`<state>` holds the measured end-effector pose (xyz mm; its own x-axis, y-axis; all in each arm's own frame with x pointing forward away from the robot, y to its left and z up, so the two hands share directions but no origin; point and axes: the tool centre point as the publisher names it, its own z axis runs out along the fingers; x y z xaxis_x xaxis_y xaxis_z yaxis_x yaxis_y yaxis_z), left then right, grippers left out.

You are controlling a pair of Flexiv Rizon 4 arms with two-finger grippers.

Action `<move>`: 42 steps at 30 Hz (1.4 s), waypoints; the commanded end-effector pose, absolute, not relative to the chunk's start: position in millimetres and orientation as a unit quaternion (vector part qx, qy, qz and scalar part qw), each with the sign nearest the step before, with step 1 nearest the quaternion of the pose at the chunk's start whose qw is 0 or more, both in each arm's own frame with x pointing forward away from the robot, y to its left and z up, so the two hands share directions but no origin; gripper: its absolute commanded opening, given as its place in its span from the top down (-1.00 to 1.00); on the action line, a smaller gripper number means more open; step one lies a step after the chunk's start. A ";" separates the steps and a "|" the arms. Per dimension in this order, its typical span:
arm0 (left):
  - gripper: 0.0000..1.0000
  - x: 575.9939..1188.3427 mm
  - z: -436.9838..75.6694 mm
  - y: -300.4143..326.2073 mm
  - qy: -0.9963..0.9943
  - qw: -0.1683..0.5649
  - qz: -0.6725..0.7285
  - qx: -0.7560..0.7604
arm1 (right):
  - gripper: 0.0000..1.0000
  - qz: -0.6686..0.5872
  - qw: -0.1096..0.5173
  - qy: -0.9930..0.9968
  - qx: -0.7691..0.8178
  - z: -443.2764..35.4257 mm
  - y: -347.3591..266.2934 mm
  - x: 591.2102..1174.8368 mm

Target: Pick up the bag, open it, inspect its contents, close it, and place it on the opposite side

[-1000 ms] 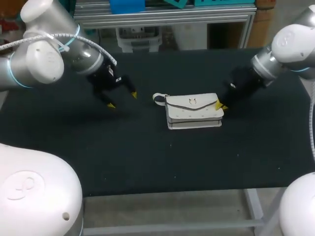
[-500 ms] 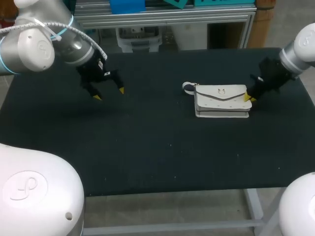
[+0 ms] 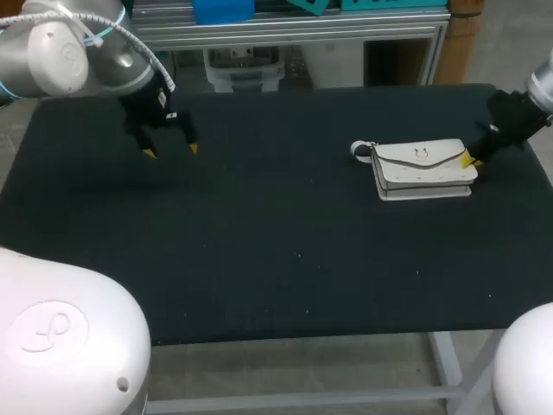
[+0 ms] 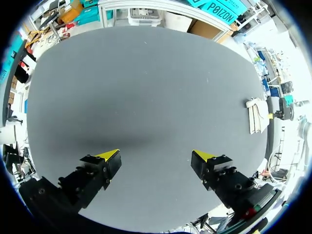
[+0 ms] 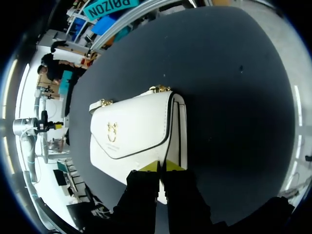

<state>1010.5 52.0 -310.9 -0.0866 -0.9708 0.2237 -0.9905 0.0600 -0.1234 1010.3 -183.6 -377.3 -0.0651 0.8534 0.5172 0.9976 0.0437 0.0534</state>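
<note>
Head view, pls: where was the bag (image 3: pixel 423 169)?
— Far right of the table (image 3: pixel 285 259), toward the back, flap shut, w/ the ring end facing the middle. Couldn't tell if it sat on the tabletop or hung just above it.

And the right gripper (image 3: pixel 472 159)?
— At the bag's right end. Right wrist view showed its fingers almost together, pinched on a thin edge at that end, so clamped on the bag imo.

The other one?
— The left gripper (image 3: pixel 170 149) was over bare tabletop at the far left-back. Fingers wide apart, nothing btwn them, well apart from the bag. Left wrist view had the bag only as a small white shape across the table.

How would it handle?
— Prob light and fairly stiff: it looked boxy, no sag, w/ just one end held. The smooth leather-like skin looked slippery, so a pinch on one thin edge could let it swing or slip. The flap (image 5: pixel 129 131) should lift easily, I'd guess. The gold clasp (image 3: pixel 421 156) sat mid-front.

Where to grab?
— For carrying, the body across its thickness, or the end already pinched. For opening, the flap's lower edge by the clasp. The ring (image 3: pixel 359 151) looked too small & loose for a steady hold.
</note>
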 end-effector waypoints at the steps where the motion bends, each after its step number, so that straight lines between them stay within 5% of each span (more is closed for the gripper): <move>1: -1.00 1017.3 -308.4 50.6 -0.729 0.049 0.108 0.674 | 1.00 -0.186 0.204 -0.705 -0.653 -379.3 -186.5 1018.5; 11: -1.00 1021.2 -308.7 49.9 -0.726 0.047 0.104 0.678 | 1.00 -0.190 0.203 -0.705 -0.652 -380.2 -189.6 1021.5; 26: -1.00 1027.9 -301.1 78.1 -0.688 0.039 0.089 0.719 | 1.00 -0.205 0.141 -0.647 -0.720 -377.3 -295.7 1082.3; 42: -1.00 1025.0 -305.2 82.7 -0.692 0.053 0.084 0.715 | 1.00 -0.210 0.115 -0.645 -0.726 -379.1 -312.5 1116.3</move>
<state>1023.5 82.5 -303.7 0.0294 -0.9806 0.1937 -0.9983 -0.0386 -0.0437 1105.7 -307.4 -374.8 0.0746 0.8913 0.4473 0.9823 -0.1431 0.1213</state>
